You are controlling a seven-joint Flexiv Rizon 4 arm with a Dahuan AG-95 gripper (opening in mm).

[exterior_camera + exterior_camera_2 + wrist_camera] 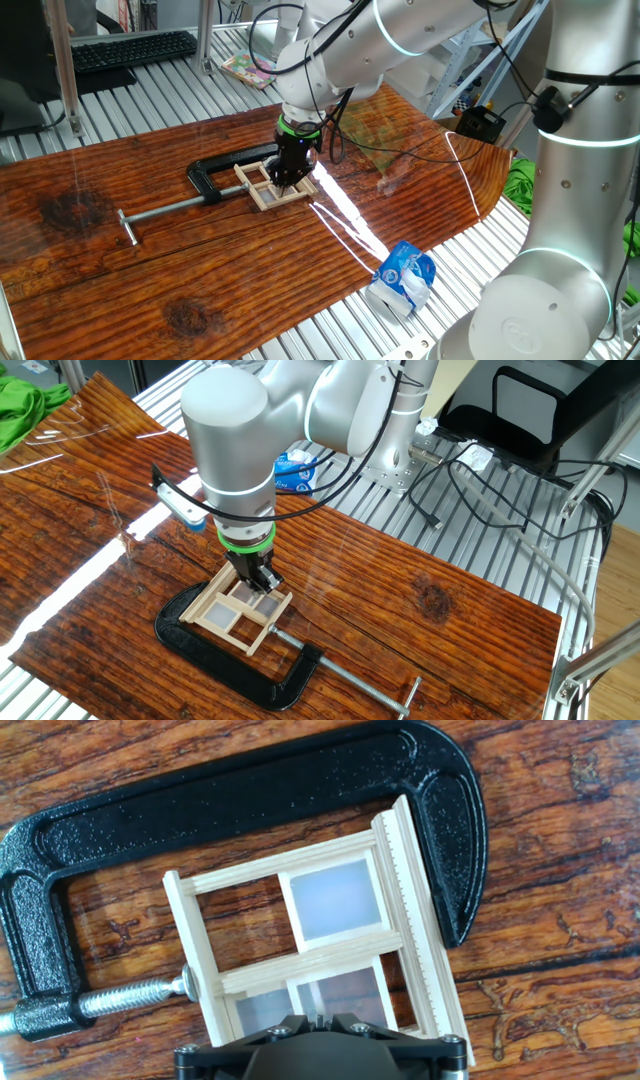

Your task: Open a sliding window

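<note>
The sliding window (271, 184) lies flat near the middle of the brown wooden worktop (150, 270). It is a little frame of pale wood with crossbars that split it into panes. A black C-clamp (225, 655) wraps around it and pinches it from two sides, with the clamp's screw pad touching one edge of the frame. The clamp's long metal bar (165, 211) sticks out across the wood, away from the window.

The claw (290, 175) hangs straight down from the big silver arm (250, 430) and sits right on top of the window, at the edge of the frame nearest the arm. In the hand view only the claw's dark body shows along the bottom edge (the fingertips are hidden), so it is not possible to tell whether the claw is pinching the window or is loose.

In the hand view, some panes show a milky white sheet and one pane shows the bare brown wood below.

A crumpled blue and white packet (403, 278) lies at the worktop's edge, well apart from the window.
</note>
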